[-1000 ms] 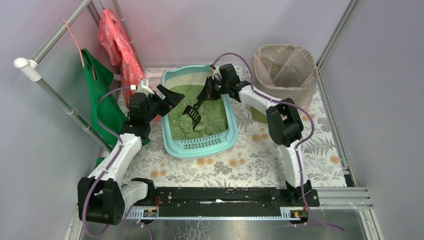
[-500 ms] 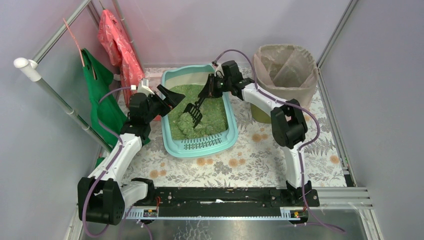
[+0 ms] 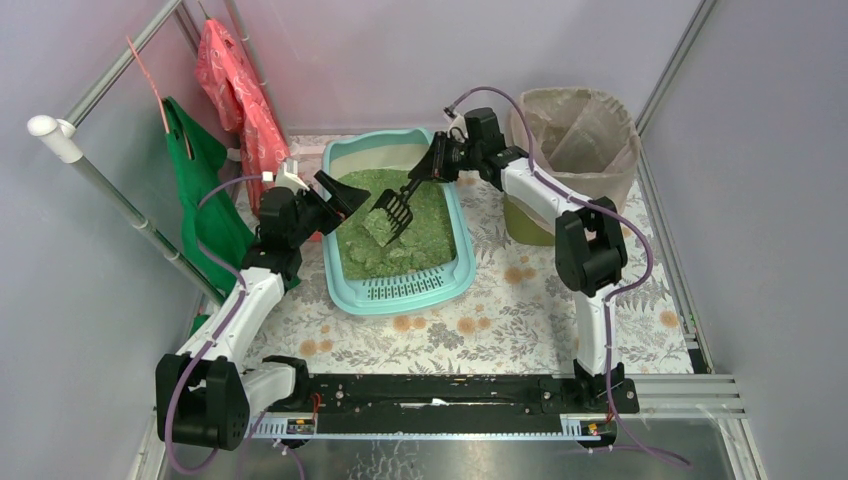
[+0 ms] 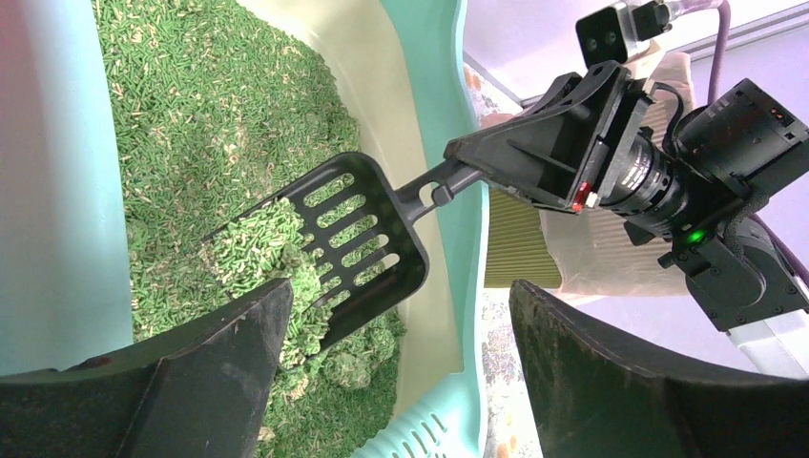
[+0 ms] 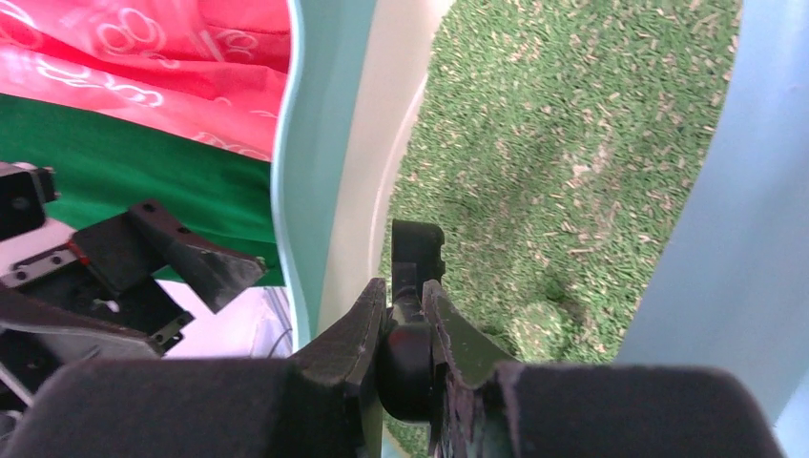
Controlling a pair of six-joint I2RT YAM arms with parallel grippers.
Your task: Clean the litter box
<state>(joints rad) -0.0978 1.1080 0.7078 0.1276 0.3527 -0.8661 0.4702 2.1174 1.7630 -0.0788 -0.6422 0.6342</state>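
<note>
The pale turquoise litter box (image 3: 400, 292) holds green granules (image 3: 420, 215) and shows in the left wrist view (image 4: 472, 114) and the right wrist view (image 5: 315, 143). My right gripper (image 3: 432, 168) is shut on the handle of a black slotted scoop (image 3: 393, 212). The scoop (image 4: 353, 239) is raised above the litter with a clump of green granules (image 4: 272, 258) on it. In the right wrist view the fingers (image 5: 448, 329) pinch the handle (image 5: 416, 258). My left gripper (image 3: 343, 195) is open and empty over the box's left rim.
A round olive bin with a beige bag (image 3: 570, 140) stands right of the box. Green (image 3: 200, 190) and red (image 3: 235, 90) bags hang from a rail at the left. Floral cloth (image 3: 500, 320) covers the table.
My right gripper has drawn back to the right and lifted the scoop out of the litter with a clump on it. The left arm has not moved.
</note>
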